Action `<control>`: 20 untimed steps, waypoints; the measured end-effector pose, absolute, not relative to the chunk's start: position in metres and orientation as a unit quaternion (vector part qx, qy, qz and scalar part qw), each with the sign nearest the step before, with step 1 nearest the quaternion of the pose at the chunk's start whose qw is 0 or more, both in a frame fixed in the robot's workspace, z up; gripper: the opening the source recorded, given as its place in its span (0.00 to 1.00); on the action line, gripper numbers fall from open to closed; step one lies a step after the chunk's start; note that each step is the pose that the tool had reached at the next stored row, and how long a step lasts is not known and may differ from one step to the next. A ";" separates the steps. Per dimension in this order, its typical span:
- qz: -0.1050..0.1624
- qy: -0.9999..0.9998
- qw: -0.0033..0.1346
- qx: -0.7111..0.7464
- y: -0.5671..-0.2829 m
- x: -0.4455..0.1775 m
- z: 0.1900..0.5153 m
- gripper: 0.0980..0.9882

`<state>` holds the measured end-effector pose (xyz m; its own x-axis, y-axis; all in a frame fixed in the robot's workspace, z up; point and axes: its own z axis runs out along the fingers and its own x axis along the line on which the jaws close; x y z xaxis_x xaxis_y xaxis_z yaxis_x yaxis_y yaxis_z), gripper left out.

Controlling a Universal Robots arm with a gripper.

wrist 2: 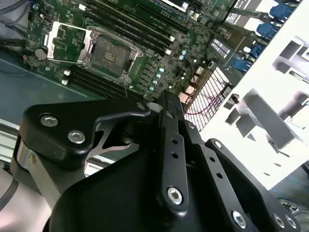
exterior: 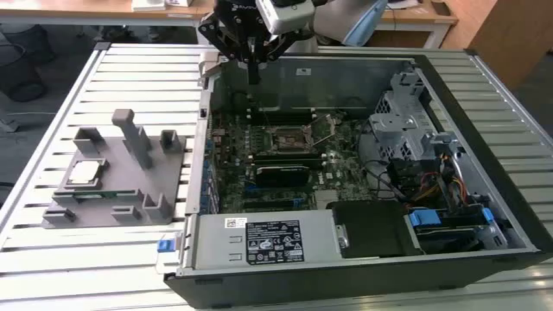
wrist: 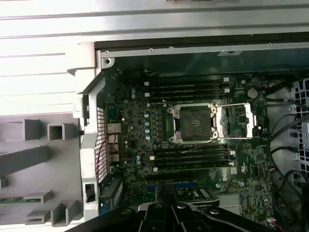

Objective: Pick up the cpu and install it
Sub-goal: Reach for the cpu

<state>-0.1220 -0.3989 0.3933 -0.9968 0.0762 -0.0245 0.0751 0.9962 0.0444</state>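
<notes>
The cpu [exterior: 85,172], a small pale silver square, lies flat on the grey holder [exterior: 116,214] at the exterior view's left, outside the computer case. My gripper [exterior: 253,79] hangs above the case's far wall, well away from the cpu, its black fingers shut together with nothing between them. The motherboard's socket [exterior: 289,137] sits in the middle of the board with its metal frame swung open; in the first wrist view the socket [wrist: 193,123] lies bare beside the raised frame [wrist: 236,121]. In the second wrist view the gripper [wrist 2: 166,99] points toward the board near the socket [wrist 2: 108,53].
The open black computer case [exterior: 509,214] lies on a slatted metal table [exterior: 138,71]. A power supply [exterior: 268,240], drive cage [exterior: 402,123] and cable bundles [exterior: 432,188] crowd the case. A green memory stick [exterior: 95,194] rests on the grey holder. Empty memory slots [wrist: 188,89] flank the socket.
</notes>
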 end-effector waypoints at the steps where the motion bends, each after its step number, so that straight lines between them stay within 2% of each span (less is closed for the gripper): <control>1: 0.022 0.999 0.013 0.038 -0.399 -0.122 0.393 0.01; 20: 0.022 0.999 0.013 0.038 -0.399 -0.127 0.393 0.01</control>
